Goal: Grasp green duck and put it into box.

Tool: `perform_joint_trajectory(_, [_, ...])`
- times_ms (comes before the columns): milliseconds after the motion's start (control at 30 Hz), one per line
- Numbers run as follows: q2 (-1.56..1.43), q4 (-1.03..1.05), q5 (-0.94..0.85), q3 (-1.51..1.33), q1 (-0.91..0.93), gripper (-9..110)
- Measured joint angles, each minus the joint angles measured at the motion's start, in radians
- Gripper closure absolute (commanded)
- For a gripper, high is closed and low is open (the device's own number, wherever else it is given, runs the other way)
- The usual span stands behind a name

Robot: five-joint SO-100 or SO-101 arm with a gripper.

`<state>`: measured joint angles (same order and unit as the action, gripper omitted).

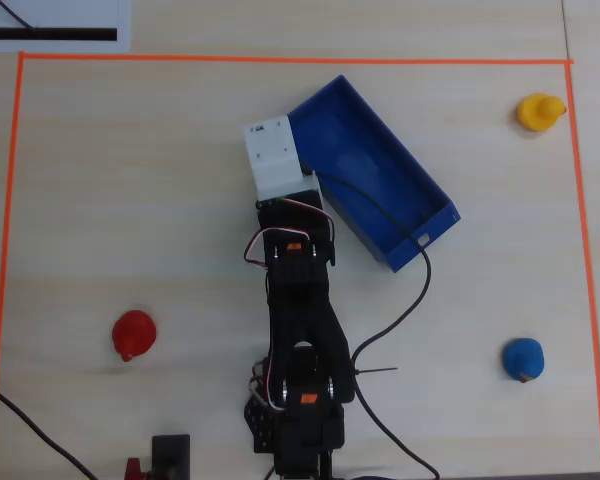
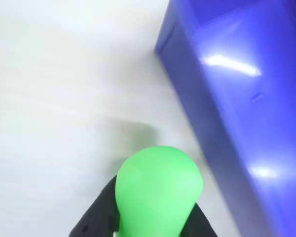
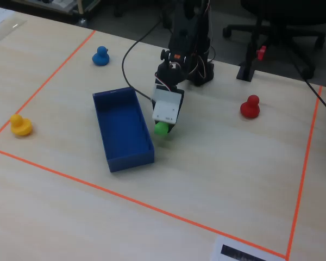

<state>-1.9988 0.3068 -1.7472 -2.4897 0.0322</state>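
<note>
Green duck (image 2: 159, 190) fills the bottom of my wrist view, pinched between my dark claw (image 2: 148, 222) fingers, with the blue box (image 2: 237, 113) wall just to its right. From overhead, my arm hides the duck; the box (image 1: 375, 180) lies tilted beside my white wrist housing (image 1: 275, 157). In the fixed view, my claw (image 3: 162, 129) holds the duck (image 3: 161, 128) above the bench (image 3: 223, 179), just beside the box (image 3: 122, 130), not inside.

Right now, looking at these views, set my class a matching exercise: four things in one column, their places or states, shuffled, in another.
Things:
1. green duck
2. red duck
3. yellow duck
4. box

Places or states:
A. alone near the taped corner
B. held in the gripper
C. empty, open-topped
D. on the table on the arm's far side from the box

Pairs: 1-B, 2-D, 3-A, 4-C
</note>
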Motion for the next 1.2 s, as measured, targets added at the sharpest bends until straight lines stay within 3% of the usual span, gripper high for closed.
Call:
perform_joint_trajectory(300, [-0.176, 0.411, 0.087, 0.319, 0.051, 101])
perform_joint_trajectory(700, [0.367, 0.31, 0.081, 0.739, 0.293, 101])
perform_joint_trajectory(933, [0.476, 0.281, 0.081, 0.744, 0.304, 101])
perform_joint_trajectory(1200, [0.477, 0.183, 0.058, 0.561, 0.305, 101])
